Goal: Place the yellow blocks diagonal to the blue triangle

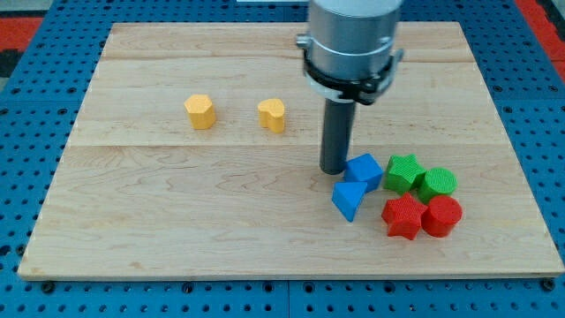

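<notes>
Two yellow blocks sit in the upper left half of the board: a yellow hexagon-like block [200,111] and, to its right, a yellow heart-like block [273,115]. The blue triangle [348,200] lies right of centre, with a blue cube [364,170] touching it above and to the right. My tip [334,169] stands just left of the blue cube and above the blue triangle, well to the right of and below both yellow blocks.
A green star [403,172] and a green round block [437,184] sit right of the blue cube. A red star [403,216] and a red round block [441,215] sit below them. The wooden board [177,230] lies on a blue mat.
</notes>
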Tool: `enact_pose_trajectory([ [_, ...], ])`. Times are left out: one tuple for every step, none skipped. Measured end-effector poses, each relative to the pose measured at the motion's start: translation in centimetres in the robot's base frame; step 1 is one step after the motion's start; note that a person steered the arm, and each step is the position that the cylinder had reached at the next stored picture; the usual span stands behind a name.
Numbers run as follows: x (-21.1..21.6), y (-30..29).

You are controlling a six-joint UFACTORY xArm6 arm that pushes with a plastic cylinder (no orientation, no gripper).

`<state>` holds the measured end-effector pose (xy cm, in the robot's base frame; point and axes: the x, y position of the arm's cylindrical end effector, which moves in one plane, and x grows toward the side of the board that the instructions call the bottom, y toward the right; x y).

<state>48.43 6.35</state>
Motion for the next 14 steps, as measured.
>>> enact_pose_trajectory([
  [-2.5,-7.6],
  [-6.1,-16.5],
  [-10.4,-15.2],
  [-11.3,-7.7],
  [-7.8,-5.5],
  [-3.1,-4.6],
  [-1.4,-1.8],
  [-2.8,-5.6],
  [-2.5,-14.9],
  [-4.9,-24.4],
  [-11.0,-24.8],
  [-13.8,-22.3],
  [-9.5,-13.2],
  [-3.6,-7.8],
])
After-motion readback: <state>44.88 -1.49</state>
